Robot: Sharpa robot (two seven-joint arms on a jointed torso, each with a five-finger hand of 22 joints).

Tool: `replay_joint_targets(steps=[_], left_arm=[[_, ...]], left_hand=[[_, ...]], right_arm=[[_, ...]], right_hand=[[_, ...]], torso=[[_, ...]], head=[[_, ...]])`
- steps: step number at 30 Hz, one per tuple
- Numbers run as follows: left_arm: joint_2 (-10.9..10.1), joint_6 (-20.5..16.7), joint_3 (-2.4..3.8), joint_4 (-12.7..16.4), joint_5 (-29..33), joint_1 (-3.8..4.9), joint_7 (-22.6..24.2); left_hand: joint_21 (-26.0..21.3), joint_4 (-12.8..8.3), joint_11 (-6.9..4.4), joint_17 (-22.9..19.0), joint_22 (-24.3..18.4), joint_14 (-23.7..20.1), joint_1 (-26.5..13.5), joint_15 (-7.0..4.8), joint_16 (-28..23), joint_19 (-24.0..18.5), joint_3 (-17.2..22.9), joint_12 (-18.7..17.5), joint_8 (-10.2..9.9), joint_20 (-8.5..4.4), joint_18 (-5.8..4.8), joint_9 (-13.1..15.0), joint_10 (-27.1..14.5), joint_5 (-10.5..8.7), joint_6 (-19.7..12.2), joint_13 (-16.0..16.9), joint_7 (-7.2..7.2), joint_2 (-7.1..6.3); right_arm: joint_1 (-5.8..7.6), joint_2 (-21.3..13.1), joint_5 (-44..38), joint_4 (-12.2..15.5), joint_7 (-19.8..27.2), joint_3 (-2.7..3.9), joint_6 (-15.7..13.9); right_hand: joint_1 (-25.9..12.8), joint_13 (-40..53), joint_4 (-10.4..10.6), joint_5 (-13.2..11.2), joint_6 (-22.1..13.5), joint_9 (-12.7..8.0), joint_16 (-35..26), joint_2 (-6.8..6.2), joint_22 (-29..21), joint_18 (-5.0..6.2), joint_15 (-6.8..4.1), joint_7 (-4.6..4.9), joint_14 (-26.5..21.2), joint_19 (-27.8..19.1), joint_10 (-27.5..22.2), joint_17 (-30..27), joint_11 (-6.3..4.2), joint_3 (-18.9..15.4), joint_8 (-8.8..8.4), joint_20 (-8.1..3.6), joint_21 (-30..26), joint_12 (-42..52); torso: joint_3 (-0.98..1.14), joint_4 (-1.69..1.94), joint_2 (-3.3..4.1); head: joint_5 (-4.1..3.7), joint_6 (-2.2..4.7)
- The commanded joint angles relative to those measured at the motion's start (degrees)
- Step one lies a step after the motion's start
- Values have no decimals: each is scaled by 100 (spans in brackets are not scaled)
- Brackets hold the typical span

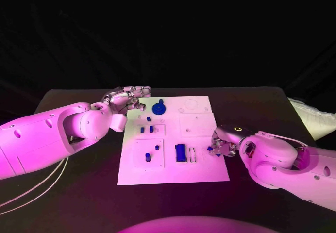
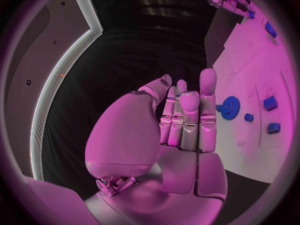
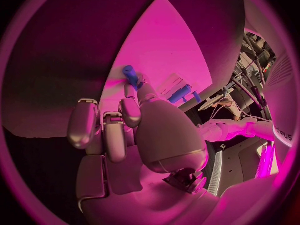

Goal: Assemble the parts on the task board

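Observation:
The white task board (image 1: 175,172) lies mid-table. On it are a blue gear (image 1: 159,108) at the far end, several small blue pegs (image 1: 147,157) and a long blue block (image 1: 180,152). My left hand (image 1: 129,99) hovers at the board's far left corner, beside the gear (image 2: 230,107); its fingers (image 2: 187,115) are stretched out and hold nothing. My right hand (image 1: 223,143) sits at the board's right edge and pinches a small blue part (image 1: 210,148) between thumb and finger. In the right wrist view the part (image 3: 130,75) sticks out above the fingertips, over the board (image 3: 159,45).
A pale crumpled bag (image 1: 315,121) lies at the table's right edge. White cables (image 1: 35,189) hang under my left arm. The board has an open slot (image 1: 192,154) beside the long block (image 3: 179,93).

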Motion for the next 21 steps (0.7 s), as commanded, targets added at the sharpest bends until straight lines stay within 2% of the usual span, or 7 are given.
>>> replay_joint_targets(steps=[1,3,5,9,13,18,21], left_arm=[[4,104,4,7,-21,0,24],[5,105,4,7,-21,0,25],[7,106,4,8,-21,0,25],[11,107,4,5,-22,-1,25],[16,107,4,2,-23,-2,25],[22,108,4,-2,-23,-6,26],[25,109,4,-3,-23,-9,25]], left_hand=[[-22,-6,-1,-5,-8,-31,26,-5,-18,-1,-37,27,37,11,78,-4,-38,0,-37,6,-11,27],[-23,-7,-1,-5,-9,-31,27,-5,-18,-2,-37,28,37,11,78,-4,-39,0,-38,6,-10,27],[-30,-10,0,-6,-13,-32,32,-5,-17,-2,-37,32,39,11,80,-4,-43,2,-40,7,-10,29],[-30,-10,0,-6,-13,-32,32,-5,-17,-2,-37,32,39,11,80,-4,-43,2,-40,7,-10,29],[-30,-10,0,-6,-13,-32,32,-5,-17,-2,-37,32,39,11,80,-4,-43,2,-40,7,-10,29],[-31,-11,0,-5,-13,-32,34,-5,-17,-2,-37,33,39,11,80,-4,-43,2,-40,7,-10,30],[-35,-14,0,-3,-15,-31,39,-5,-15,-2,-36,36,40,11,80,-4,-46,3,-42,8,-9,32]], right_arm=[[-127,37,-249,-78,-103,-90,678],[-135,44,-246,-74,-105,-91,613],[-140,45,-201,-64,-107,-91,494],[-145,33,33,-15,-115,-90,121],[-143,14,358,57,-117,-88,-266],[-121,-16,919,164,-64,-82,-996],[-102,-32,1168,220,-17,-75,-1347]], right_hand=[[176,4,-43,4,43,-33,-25,93,5,-43,-33,3,475,-6,-19,890,-42,48,-50,3,-34,-33],[140,7,-43,125,62,-38,-24,104,10,-44,-32,3,476,-2,-15,893,-46,92,-66,3,-32,-35],[68,11,-27,405,87,-44,-23,112,28,-46,-37,-7,477,11,-4,896,-58,156,-91,-2,-22,-37],[-100,33,38,908,120,-50,-14,105,65,-52,-58,-36,482,36,30,913,-78,312,-139,-20,-1,-21],[-213,54,86,1327,137,-48,-2,71,102,-58,-71,-45,488,59,55,936,-88,530,-180,-38,20,-10],[-423,119,223,1705,160,-34,13,4,186,-73,-77,-54,495,103,114,963,-97,839,-217,-46,66,59],[-540,156,299,1810,188,-17,23,-86,217,-80,-87,-68,499,120,148,980,-108,1046,-230,-51,85,95]], torso=[[-1,-9,1],[-2,-12,-1],[0,-10,2],[7,-5,1],[2,4,-1],[4,1,1],[2,-3,1]], head=[[-4,-4],[-8,-2],[-12,4],[-15,7],[-20,7],[-11,10],[-16,13]])
